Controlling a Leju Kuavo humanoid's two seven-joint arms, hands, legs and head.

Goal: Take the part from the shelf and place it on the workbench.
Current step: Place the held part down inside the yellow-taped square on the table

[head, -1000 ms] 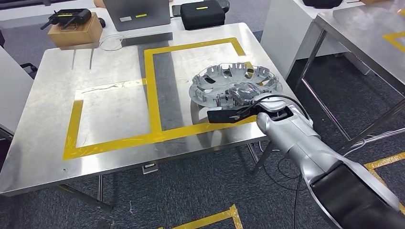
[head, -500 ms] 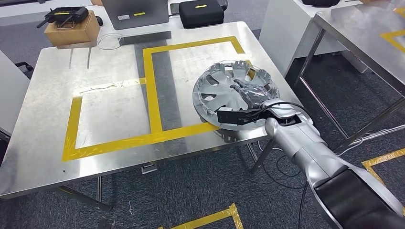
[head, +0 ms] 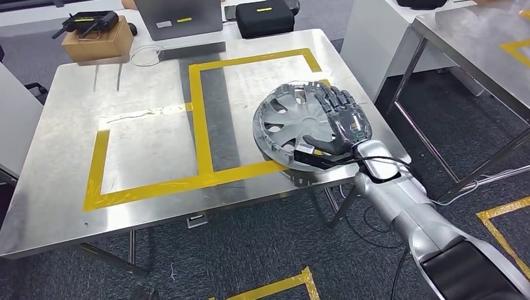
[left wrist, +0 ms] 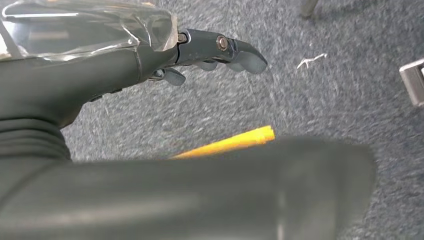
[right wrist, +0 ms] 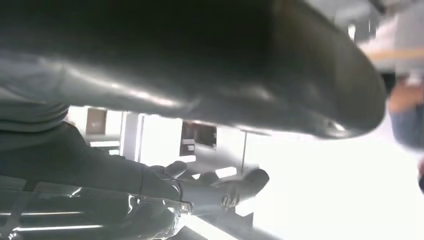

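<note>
The part is a silver hubcap, hollow side up and tilted, at the right edge of the steel workbench, over the corner of the yellow tape outline. My right hand lies palm down across the hubcap's right side, fingers spread, with the thumb over its near rim. In the right wrist view the right hand has nothing between thumb and fingers. My left hand hangs over the grey carpet, fingers loosely bent and holding nothing.
At the workbench's far edge stand a cardboard box with a black controller on it, a grey laptop and a black case. A second steel table stands to the right, across a gap of carpet.
The hubcap has tipped flatter, still hollow side up, staying at the workbench's right edge. My right hand has rolled palm down and its fingers have spread.
</note>
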